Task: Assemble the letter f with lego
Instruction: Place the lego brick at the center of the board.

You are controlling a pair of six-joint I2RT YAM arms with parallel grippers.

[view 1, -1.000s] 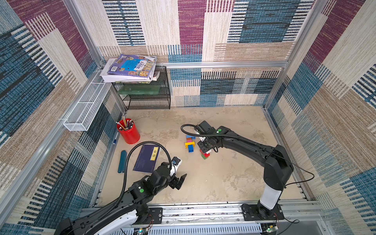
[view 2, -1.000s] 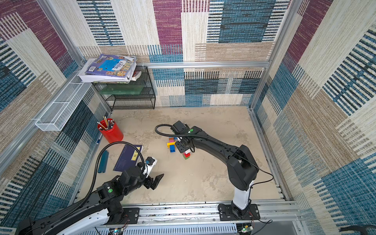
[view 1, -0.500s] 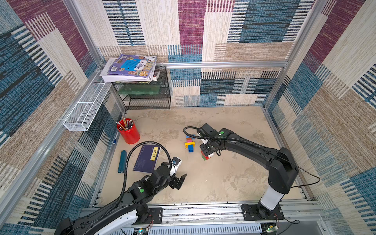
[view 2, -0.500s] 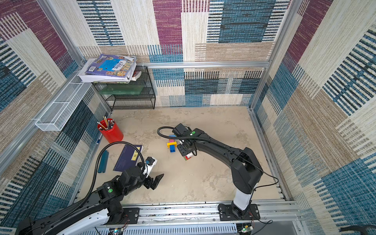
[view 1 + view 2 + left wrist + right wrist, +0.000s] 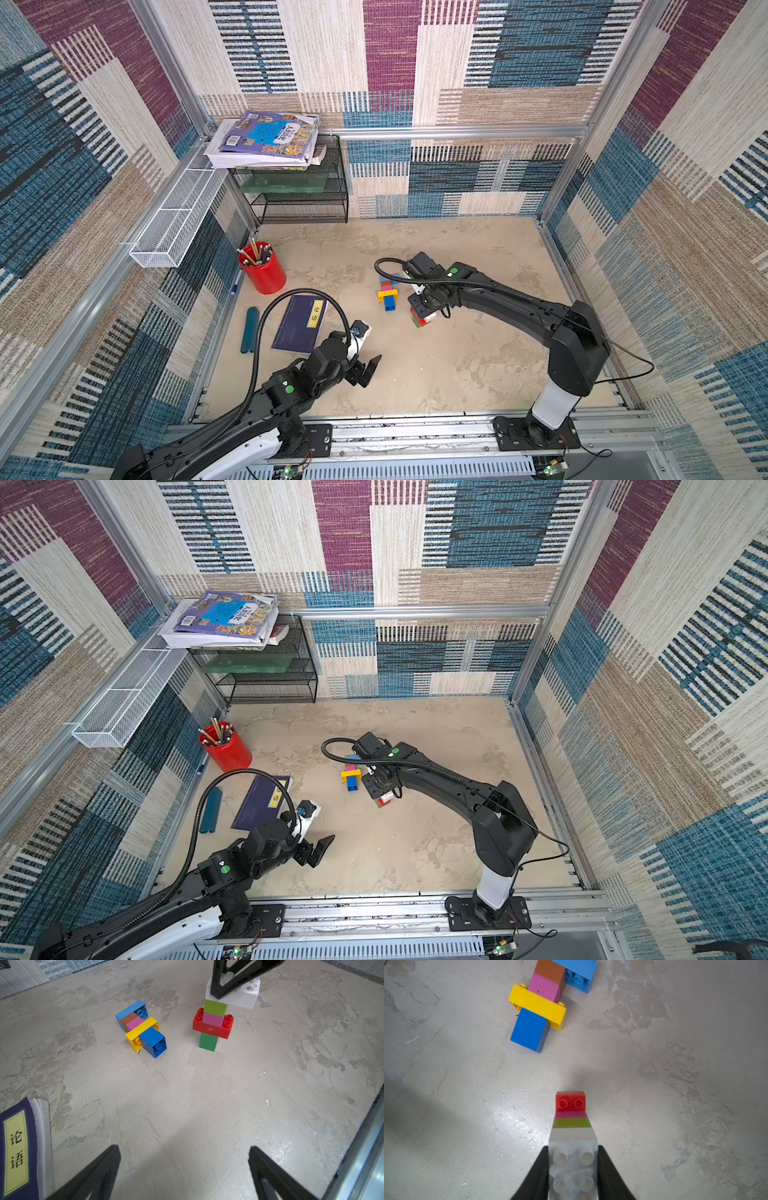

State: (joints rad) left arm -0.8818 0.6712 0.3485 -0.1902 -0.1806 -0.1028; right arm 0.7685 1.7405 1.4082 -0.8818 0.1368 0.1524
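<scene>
While right arm (image 5: 498,297) reaches forward, jaws seemingly clamp white brick (image 5: 243,999).

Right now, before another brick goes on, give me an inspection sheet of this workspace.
Surface: beige mottled table, a few white flecks, no spills seen.
Job's things: upright stack of green, red, pink, light green and white bricks; second assembly lying on its side, light blue, brown, pink, yellow, blue.
Clutter: red pencil cup, dark notebook, blue bar, all on the left arm's side, apart from the bricks.
Grippers: left gripper open and empty; right gripper shut on the stack's white brick.
Cables: black hose on the left arm and on the right arm.
Surroundings: patterned walls, metal frame, wire rack with books, white mesh basket.
</scene>
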